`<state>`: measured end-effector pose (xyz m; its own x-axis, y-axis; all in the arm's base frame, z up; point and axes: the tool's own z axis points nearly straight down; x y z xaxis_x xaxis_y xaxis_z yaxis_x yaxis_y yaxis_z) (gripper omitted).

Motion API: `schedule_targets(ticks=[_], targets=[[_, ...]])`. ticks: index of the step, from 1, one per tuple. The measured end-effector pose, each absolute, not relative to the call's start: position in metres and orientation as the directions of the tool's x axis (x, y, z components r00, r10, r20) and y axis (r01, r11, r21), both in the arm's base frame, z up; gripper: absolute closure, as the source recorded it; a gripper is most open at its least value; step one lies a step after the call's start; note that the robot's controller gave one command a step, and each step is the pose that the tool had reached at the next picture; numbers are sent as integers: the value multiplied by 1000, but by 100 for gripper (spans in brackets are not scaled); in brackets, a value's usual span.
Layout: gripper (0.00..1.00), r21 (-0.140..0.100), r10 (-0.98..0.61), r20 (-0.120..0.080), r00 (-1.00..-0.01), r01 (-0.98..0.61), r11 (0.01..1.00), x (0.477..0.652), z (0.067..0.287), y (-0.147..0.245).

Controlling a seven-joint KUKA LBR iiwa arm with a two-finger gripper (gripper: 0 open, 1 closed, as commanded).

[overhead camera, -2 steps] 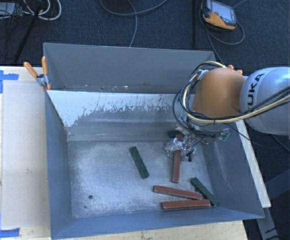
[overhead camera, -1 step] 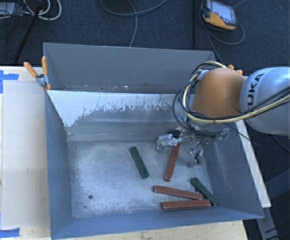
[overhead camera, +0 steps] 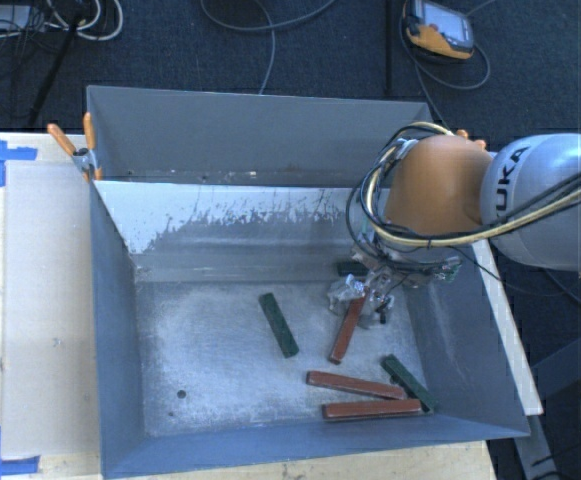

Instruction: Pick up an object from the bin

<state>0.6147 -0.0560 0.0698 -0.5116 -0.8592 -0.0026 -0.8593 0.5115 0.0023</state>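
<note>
A: Where is the arm?

B: It comes in from the right, orange wrist cover (overhead camera: 430,183) ringed by looped cables (overhead camera: 368,193). The gripper (overhead camera: 367,298) is low over the right half of the grey bin (overhead camera: 115,348), towards the far wall.

A: What is under it?

B: A red-brown bar (overhead camera: 345,336), long and flat, lying on a slant. Its far end runs up to the gripper and meets it; its near end points down-left onto the bin floor. Contact or merely overlap, I cannot tell.

A: Jaws?

B: Cannot tell. The tool's tip is a tangle of metal and shadow, so open or closed is not readable, and a grasp on the bar cannot be confirmed.

A: Neighbours?

B: A dark green bar (overhead camera: 279,325) left of the red-brown one, apart from it, also on a slant. Nearer the front right: two more red-brown bars, the upper one (overhead camera: 355,385) lying just beside the lower one (overhead camera: 372,408), both almost level. A second dark green bar (overhead camera: 406,382) lies at their right ends, against the foot of the right wall.

A: Rest of the floor?

B: Scuffed grey metal, left half bare.
</note>
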Motion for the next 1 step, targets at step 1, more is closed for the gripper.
schedule_targets(ticks=[1], targets=[[100,-2,-988,-3,-152,-988,152,596,170,-36]])
